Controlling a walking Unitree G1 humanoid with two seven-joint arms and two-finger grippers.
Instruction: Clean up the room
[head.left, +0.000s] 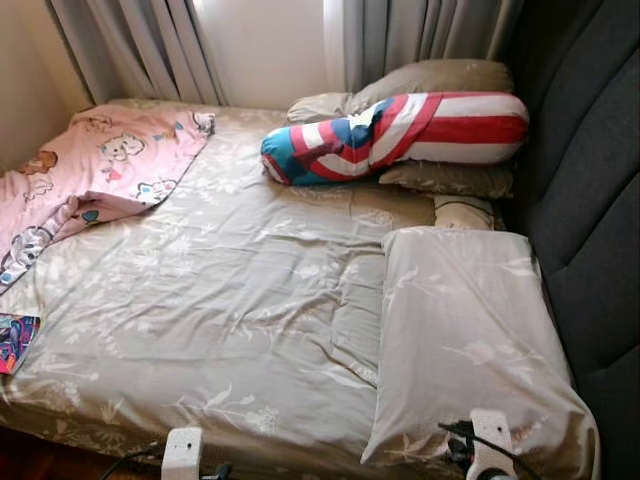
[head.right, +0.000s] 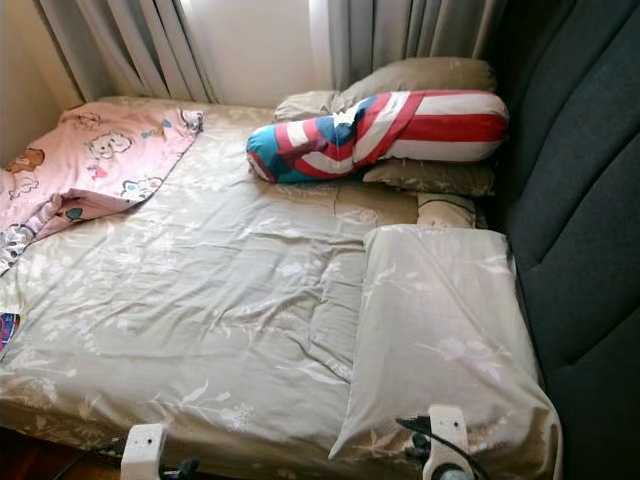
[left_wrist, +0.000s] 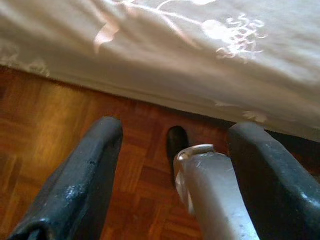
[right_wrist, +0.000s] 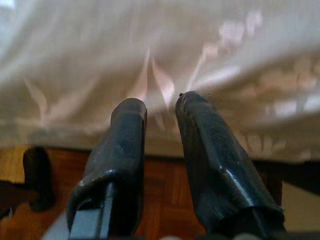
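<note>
Soft window daylight; wrist views slightly blurred.

A bed (head.left: 230, 300) with a beige leaf-patterned sheet stands against a dark grey padded headboard (head.left: 585, 200). Grey curtains (head.left: 150, 45) hang behind it, daylight glowing between them over a pale wall (head.left: 265, 50). Below runs a brown parquet floor (left_wrist: 60, 130).
</note>
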